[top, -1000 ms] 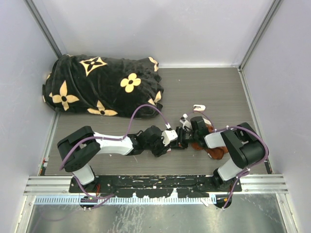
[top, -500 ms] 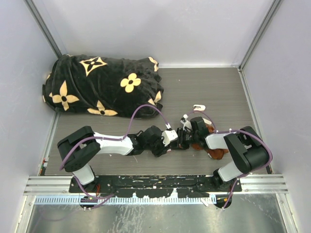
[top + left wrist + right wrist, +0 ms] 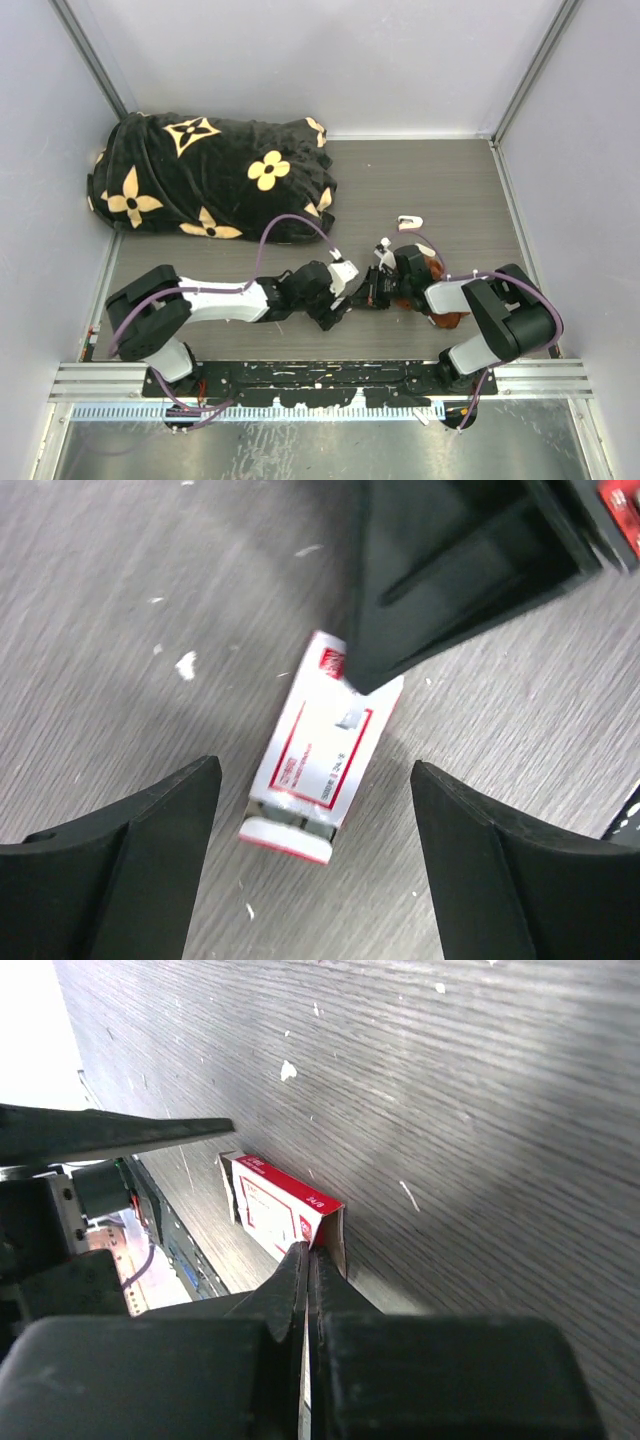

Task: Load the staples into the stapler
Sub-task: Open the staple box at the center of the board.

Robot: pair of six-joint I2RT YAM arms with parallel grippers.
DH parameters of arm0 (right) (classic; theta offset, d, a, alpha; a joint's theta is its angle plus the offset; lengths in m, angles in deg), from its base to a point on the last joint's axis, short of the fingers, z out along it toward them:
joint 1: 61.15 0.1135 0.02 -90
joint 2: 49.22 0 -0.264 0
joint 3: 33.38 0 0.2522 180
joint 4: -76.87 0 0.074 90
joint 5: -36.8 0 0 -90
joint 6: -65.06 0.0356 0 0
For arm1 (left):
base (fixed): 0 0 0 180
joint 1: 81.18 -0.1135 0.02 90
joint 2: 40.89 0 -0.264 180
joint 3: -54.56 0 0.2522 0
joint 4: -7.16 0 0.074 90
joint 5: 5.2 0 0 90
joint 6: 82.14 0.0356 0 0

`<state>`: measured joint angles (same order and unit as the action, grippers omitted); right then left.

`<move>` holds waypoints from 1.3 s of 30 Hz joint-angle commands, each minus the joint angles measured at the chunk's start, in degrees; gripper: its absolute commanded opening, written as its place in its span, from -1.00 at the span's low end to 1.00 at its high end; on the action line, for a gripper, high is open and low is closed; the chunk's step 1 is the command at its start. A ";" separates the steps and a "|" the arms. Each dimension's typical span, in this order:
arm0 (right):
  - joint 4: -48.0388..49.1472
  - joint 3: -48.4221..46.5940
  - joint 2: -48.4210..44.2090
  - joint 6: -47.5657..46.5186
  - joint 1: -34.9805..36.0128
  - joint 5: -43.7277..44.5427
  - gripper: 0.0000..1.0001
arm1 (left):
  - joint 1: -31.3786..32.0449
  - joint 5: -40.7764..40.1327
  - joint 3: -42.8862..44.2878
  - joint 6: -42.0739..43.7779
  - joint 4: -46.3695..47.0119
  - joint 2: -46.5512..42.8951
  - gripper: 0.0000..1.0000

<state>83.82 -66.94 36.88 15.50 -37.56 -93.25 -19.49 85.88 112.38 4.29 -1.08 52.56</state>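
Note:
The staples' white box with a red label (image 3: 322, 742) lies on the wood-grain table, its grey tray (image 3: 287, 832) slid partly out at the near end. My left gripper (image 3: 315, 865) is open, its fingers (image 3: 110, 870) on either side of the tray end and touching nothing. My right gripper (image 3: 310, 1252) is shut, pinching the open end of the box (image 3: 278, 1203). Its dark fingers (image 3: 440, 580) come in from the top of the left wrist view. The small pale stapler (image 3: 410, 221) lies apart, beyond the right gripper (image 3: 373, 290). No loose staples show.
A black blanket with yellow flowers (image 3: 210, 175) is heaped at the back left. A rust-brown cloth (image 3: 440, 305) lies under my right arm. Grey walls close in the table on three sides.
Both arms have shifted slightly, the left gripper a little to the left. The two grippers stay together at the box.

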 commanded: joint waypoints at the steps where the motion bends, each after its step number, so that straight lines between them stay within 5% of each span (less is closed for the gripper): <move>1: 7.71 3.56 -3.18 4.77 0.33 4.86 -0.99 | -0.83 -9.82 2.17 -17.70 -5.13 -8.47 0.58; 5: 10.85 5.59 -4.58 7.62 0.49 7.84 -0.99 | -4.56 -9.11 -1.13 -33.89 -5.97 -14.05 0.49; 8: 11.52 6.24 -5.21 8.20 0.49 9.63 -0.99 | -8.47 -5.21 -5.89 -42.98 -2.69 -15.36 0.23; 16: 12.30 6.72 -5.18 8.03 0.54 10.08 -0.99 | -9.48 -0.45 -8.95 -50.90 -0.16 -11.84 -0.05; 26: 13.13 7.04 -4.77 7.93 0.49 9.42 -0.99 | -9.47 1.00 -7.29 -51.06 2.41 -5.49 -0.10; 39: 13.89 6.80 -4.66 8.00 0.53 9.43 -0.99 | -6.81 -10.41 0.23 -41.40 -14.42 -3.39 -0.12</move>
<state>94.86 -60.10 32.86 23.57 -37.21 -84.90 -27.42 81.29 110.06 -41.59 -8.67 48.26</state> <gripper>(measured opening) 0.028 0.444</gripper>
